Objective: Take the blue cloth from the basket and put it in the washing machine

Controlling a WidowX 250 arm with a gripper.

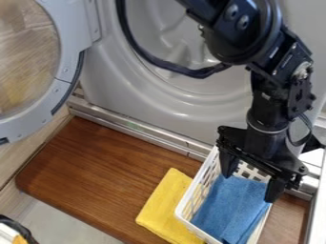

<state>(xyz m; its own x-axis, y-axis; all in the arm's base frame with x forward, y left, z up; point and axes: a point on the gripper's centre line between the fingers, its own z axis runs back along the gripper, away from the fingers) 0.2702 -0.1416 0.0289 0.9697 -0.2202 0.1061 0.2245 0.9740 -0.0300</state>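
Note:
The gripper (249, 183) hangs at the right, over the back part of the white basket (189, 206), with its two fingers spread apart and nothing between them. Folded inside the basket lies the blue cloth (231, 208), its back edge just below and between the fingertips. Whether the fingers touch the cloth I cannot tell. Behind the arm, the washing machine (159, 105) shows its round opening and drum, partly hidden by the arm and its cable.
A yellow cloth (167, 205) lies on the brown wooden board (102, 176), against the basket's left side. The washer's round door (64, 66) stands swung out at the upper left. A metal rail (137, 128) runs between board and machine.

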